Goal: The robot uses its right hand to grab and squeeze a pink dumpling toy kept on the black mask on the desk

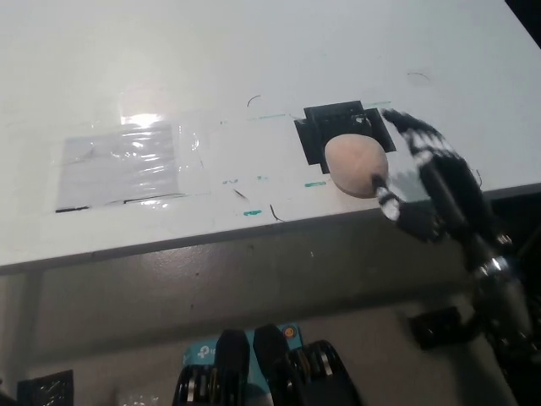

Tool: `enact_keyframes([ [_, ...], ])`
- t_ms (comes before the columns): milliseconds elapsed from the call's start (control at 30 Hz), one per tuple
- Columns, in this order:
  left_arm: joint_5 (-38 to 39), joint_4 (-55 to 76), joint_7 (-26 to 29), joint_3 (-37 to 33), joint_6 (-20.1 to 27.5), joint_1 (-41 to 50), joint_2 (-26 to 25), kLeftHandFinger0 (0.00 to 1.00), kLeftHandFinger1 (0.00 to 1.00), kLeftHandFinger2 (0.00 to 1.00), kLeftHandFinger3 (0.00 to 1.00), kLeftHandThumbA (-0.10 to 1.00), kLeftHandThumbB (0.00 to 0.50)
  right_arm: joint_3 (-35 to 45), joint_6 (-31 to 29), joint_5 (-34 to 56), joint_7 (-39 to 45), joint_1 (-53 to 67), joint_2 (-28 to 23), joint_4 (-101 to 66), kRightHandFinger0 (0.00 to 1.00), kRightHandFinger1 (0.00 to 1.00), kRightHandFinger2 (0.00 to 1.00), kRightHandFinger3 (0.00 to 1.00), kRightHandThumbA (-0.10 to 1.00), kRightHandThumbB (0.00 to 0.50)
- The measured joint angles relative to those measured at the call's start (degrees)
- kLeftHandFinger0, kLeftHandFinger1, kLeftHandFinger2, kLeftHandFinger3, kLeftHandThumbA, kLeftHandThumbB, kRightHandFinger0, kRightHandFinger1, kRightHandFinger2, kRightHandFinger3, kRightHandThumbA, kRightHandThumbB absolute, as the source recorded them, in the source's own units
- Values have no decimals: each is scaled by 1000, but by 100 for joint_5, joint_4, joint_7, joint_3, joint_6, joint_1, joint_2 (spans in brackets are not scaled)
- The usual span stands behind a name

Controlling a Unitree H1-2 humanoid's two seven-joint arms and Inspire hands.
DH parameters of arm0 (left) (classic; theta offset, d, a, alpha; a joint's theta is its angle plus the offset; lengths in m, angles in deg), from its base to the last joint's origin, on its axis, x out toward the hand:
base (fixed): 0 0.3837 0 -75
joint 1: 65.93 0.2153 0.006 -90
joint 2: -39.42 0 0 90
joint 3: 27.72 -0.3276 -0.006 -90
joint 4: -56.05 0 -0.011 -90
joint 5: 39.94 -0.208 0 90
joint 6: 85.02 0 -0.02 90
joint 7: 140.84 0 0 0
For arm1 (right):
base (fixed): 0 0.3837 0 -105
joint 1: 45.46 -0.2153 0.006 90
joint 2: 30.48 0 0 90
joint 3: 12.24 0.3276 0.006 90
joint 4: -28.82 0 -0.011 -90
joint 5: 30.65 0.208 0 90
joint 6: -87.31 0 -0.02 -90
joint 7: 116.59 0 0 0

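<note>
Head view: looking steeply down at the front edge of my desk.
Right hand: my black right hand (431, 182) sits just right of the toy, fingers spread apart and gripping nothing. It's a bit motion-blurred, so I can't say for sure whether the thumb tip is touching the toy or just next to it.
Right arm: runs down and off toward the bottom right corner, hanging past the desk edge.
Pink dumpling toy: the pink dumpling toy (357, 164) lies free, rounded and whole, on the lower part of the mask and spilling over its near edge.
Black mask: the black mask (330, 123) is a dark square patch on the white desk (254, 51), close to the front edge.
Plastic sheet: a clear plastic sheet (127, 165) lies flat well off to the left, catching some glare.
Left hand: not in frame.
</note>
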Motion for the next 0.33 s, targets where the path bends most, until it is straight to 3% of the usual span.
enact_keyframes([
  [67, 1, 0, 0, 3, -1, 0, 0, 0, 9, 0, 0, 950, 500, 198, 22, 220, 39, 287, 75, -9, 1000, 1000, 1000, 1000, 177, 148],
  [100, 0, 1, 0, 2, -2, 2, 0, 0, 0, 0, 0, 945, 500, 314, 22, 328, 41, 459, 136, -6, 1000, 1000, 1000, 1000, 214, 135],
  [167, 0, 8, 1, 5, -5, 11, -1, 0, 0, 0, 0, 930, 500, 552, 16, 565, 36, 789, 299, 39, 852, 1000, 1000, 1000, 167, 134],
  [233, 0, 16, 1, 8, -9, 15, -1, 0, 0, 0, 0, 940, 500, 788, -2, 758, 6, 1067, 493, 215, 821, 1000, 1000, 1000, 131, 120],
  [267, 0, 16, 1, 8, -9, 15, -1, 0, 0, 0, 0, 940, 500, 856, -13, 824, -5, 1154, 553, 286, 788, 913, 1000, 1000, 127, 124],
  [300, 0, 15, 1, 8, -8, 14, -1, 0, 0, 0, 0, 944, 500, 944, -27, 914, -15, 1253, 631, 376, 689, 780, 989, 1000, 118, 112],
  [333, 0, 15, 1, 8, -8, 14, -1, 0, 0, 0, 0, 944, 500, 992, -31, 962, -20, 1300, 668, 420, 689, 780, 989, 1000, 118, 112],
])
